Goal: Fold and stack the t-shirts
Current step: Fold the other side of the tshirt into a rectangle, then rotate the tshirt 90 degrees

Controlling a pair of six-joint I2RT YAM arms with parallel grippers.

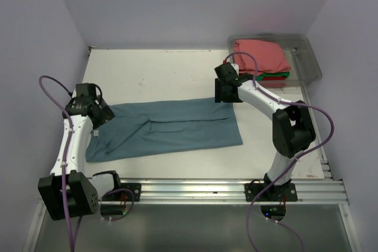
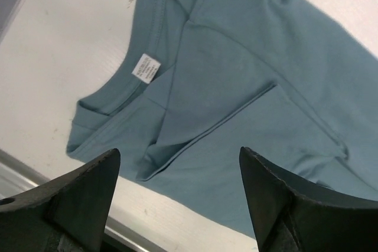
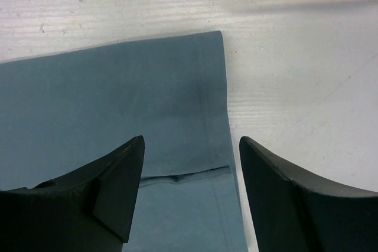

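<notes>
A slate-blue t-shirt (image 1: 177, 128) lies flat on the white table (image 1: 159, 72), folded lengthwise, with its collar end to the left. My left gripper (image 1: 101, 116) hovers open over that collar end. In the left wrist view the left gripper (image 2: 177, 156) has nothing between its jaws, and the shirt (image 2: 254, 57) shows its neck label (image 2: 146, 67). My right gripper (image 1: 227, 94) is open above the shirt's far right corner. The right wrist view shows the right gripper (image 3: 192, 144) empty over the hem (image 3: 207, 87). A folded salmon-pink t-shirt (image 1: 263, 54) tops a green one (image 1: 282, 75) and a red one (image 1: 273, 81).
The stacked shirts sit in a clear plastic bin (image 1: 313, 57) at the back right corner. Purple-white walls close in the table on three sides. A metal rail (image 1: 195, 190) carrying both arm bases runs along the near edge.
</notes>
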